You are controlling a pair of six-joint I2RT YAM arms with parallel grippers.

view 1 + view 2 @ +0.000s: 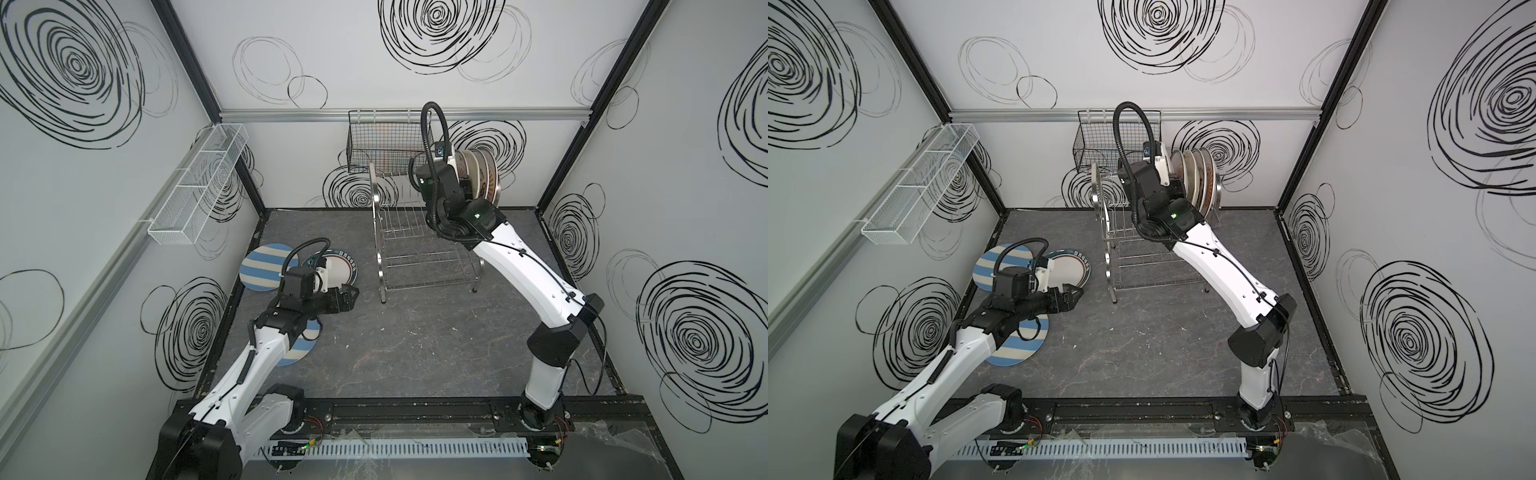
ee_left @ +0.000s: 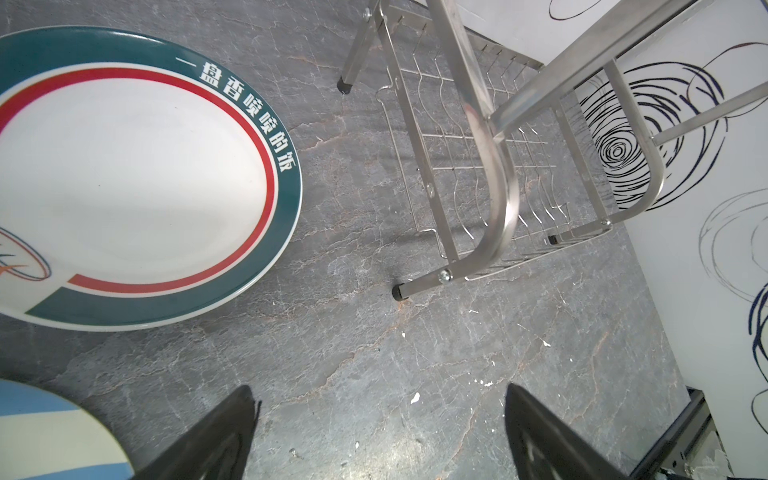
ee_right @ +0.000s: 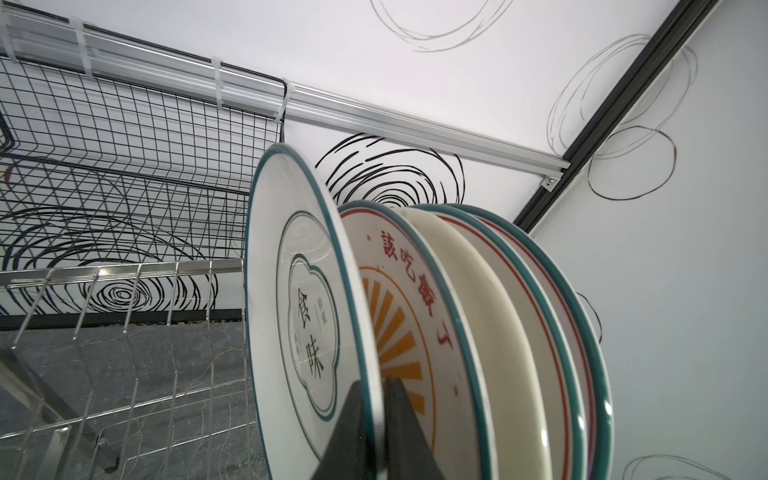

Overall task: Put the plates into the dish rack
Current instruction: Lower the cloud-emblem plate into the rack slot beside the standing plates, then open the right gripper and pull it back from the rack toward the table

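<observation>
The right gripper (image 3: 376,384) is clamped on the rim of a green-edged plate (image 3: 291,291) standing upright in the dish rack (image 1: 377,232), upper tier, just beside the other racked plates (image 3: 399,324). The slot wires on its far side stand free. The left gripper (image 2: 380,386) hangs with jaws apart over bare tabletop (image 2: 374,332), between the rack's foot and a flat teal-rimmed plate (image 2: 145,178).

Green-rimmed plate (image 2: 137,174): 一盘香喷喷的饭; quatrefoil plate (image 3: 309,320): 食味; sunburst plate (image 3: 401,320): perhaps 該吃飯了

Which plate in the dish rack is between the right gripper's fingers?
The plate with black characters in a green frame, at the row's open end; the sunburst plate next to it is not gripped.
</observation>
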